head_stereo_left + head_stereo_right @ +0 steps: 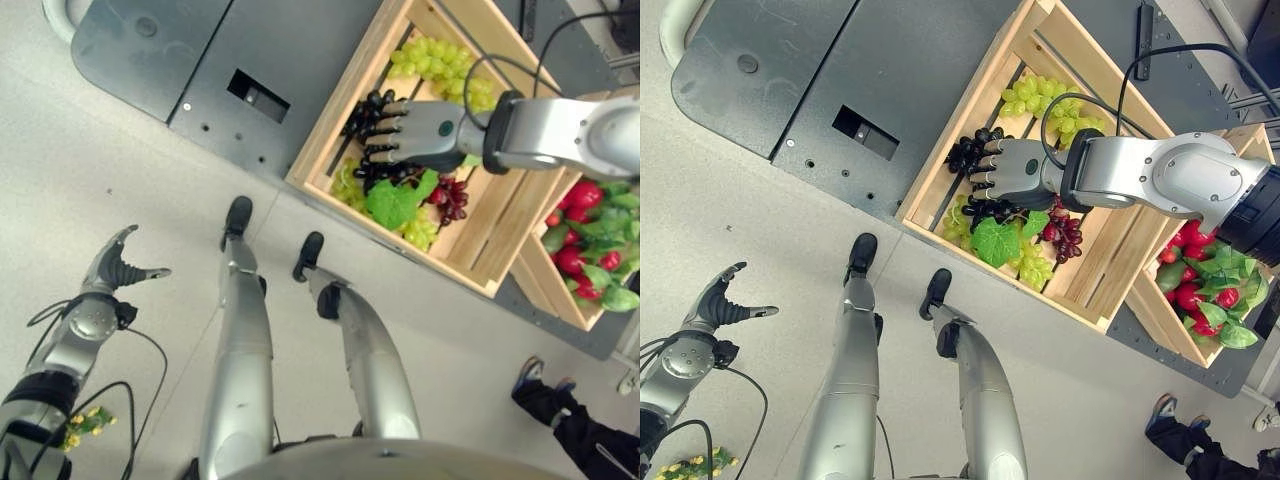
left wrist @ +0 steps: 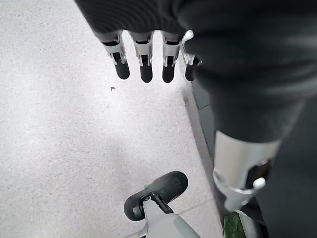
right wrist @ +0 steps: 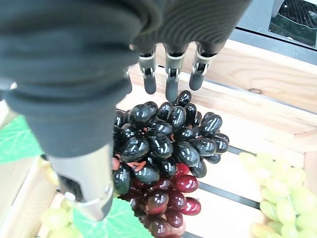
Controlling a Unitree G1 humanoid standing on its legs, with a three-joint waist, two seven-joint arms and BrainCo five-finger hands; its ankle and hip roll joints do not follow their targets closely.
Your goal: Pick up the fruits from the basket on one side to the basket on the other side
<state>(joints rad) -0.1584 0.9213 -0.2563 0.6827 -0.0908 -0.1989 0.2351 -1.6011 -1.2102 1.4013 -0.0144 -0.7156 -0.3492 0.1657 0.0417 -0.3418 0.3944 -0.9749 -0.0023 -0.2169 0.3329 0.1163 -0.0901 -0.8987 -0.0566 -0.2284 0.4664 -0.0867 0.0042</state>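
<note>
The right robot hand (image 1: 1012, 170) hovers with fingers straight and empty over black grapes (image 3: 163, 139) in the crate (image 1: 940, 180). The left robot hand (image 1: 112, 268) hangs open over the floor.

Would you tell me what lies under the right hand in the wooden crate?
Under the right hand, a bunch of black grapes over red grapes. What lies beneath them is covered.

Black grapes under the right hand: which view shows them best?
The right wrist view: the black grapes lie close below the open right hand, untouched. In both eye views that hand covers most of the bunch; berries show past its fingers.
</note>
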